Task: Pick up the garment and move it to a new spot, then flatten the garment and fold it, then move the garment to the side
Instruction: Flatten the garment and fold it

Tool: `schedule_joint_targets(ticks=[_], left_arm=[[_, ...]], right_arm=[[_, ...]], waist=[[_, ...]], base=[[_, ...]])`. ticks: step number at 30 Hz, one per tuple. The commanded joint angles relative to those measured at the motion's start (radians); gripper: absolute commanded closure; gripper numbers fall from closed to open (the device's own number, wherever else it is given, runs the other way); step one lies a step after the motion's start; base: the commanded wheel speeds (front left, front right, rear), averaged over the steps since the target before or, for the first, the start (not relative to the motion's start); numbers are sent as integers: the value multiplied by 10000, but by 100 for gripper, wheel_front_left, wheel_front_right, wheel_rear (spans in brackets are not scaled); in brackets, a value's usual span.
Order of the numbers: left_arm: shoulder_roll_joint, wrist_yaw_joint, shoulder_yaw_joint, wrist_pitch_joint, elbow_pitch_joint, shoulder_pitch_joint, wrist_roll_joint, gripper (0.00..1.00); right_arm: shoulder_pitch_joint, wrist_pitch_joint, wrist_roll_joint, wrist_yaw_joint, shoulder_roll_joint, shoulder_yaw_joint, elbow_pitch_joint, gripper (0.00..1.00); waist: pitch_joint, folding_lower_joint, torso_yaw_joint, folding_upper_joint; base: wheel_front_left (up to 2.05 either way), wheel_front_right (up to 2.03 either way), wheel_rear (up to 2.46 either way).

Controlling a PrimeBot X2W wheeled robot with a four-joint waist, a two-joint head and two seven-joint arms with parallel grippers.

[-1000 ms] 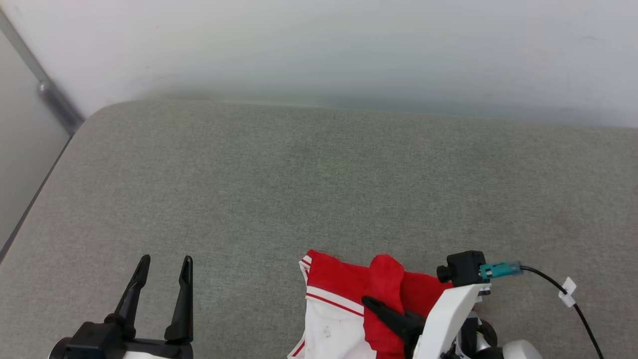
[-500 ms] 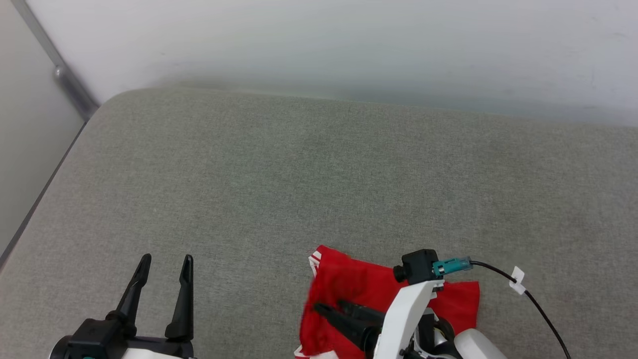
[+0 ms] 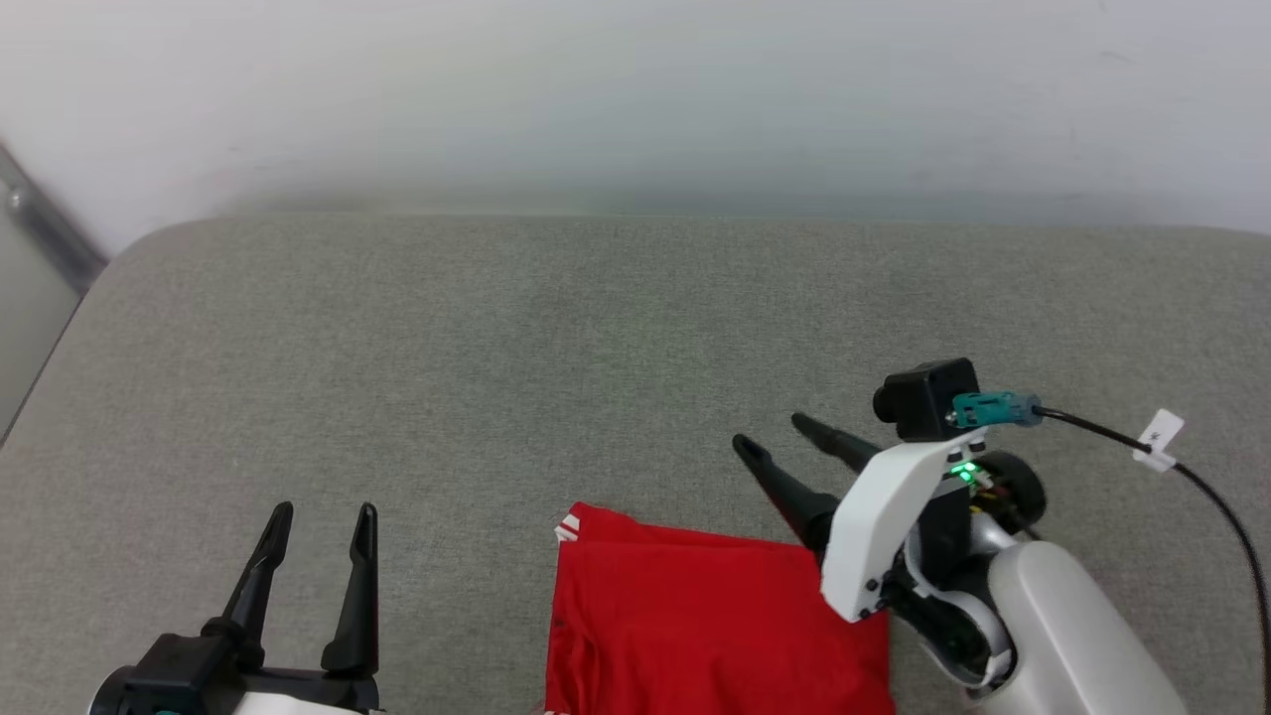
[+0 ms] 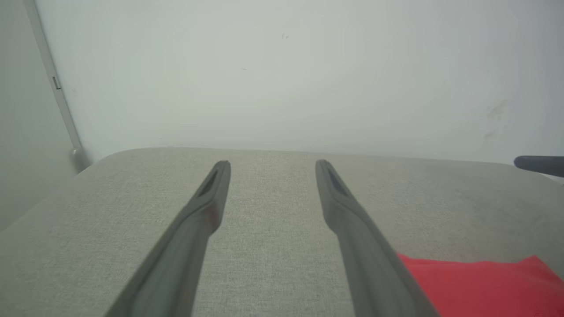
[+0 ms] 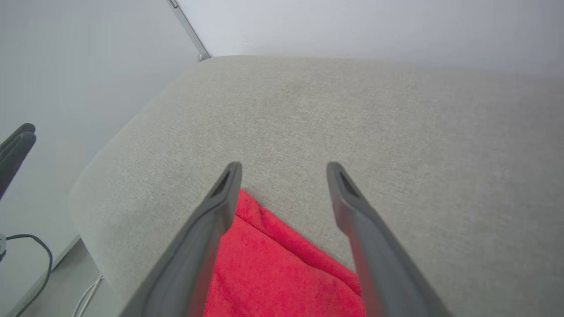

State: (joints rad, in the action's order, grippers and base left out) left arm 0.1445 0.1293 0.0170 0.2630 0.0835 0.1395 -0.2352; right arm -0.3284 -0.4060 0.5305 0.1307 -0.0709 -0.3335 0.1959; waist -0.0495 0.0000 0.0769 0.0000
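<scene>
1. Garment [image 3: 715, 616], a red jersey, now lies as a flat, squared red panel at the near edge of the grey fabric-covered cushion [image 3: 496, 348]. A scrap of striped trim [image 3: 568, 526] shows at its far left corner. A second ago a raised red fold stood up from it, with a white sleeve panel showing beside.
2. Right gripper [image 3: 775, 435], clamped on that fold a second ago, has let go. Its jaws stand wide apart and empty, past the jersey's far edge, with the tips over bare cushion.
3. Judged from this, one fold has just been laid down. Moving the jersey to the side appears to remain.
4. Left gripper [image 3: 325, 516] hangs fully open and empty, well to the left of the jersey, and touches nothing.
</scene>
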Motion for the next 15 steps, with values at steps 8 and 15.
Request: schedule_joint_targets(ticks=[8,15], left_arm=[[-57,16,10,21,8,-182,-76,0],[-117,16,-130,21,-3,-140,-131,0]], right_arm=[[302,1446,-2721,-7,-1788,943,-1318,0],[1459,3120,-3314,-2,-1766,2338,-1962,0]], waist=[[-19,0,-564,0],[47,0,-708,0]], base=[[0,0,0],[0,0,0]])
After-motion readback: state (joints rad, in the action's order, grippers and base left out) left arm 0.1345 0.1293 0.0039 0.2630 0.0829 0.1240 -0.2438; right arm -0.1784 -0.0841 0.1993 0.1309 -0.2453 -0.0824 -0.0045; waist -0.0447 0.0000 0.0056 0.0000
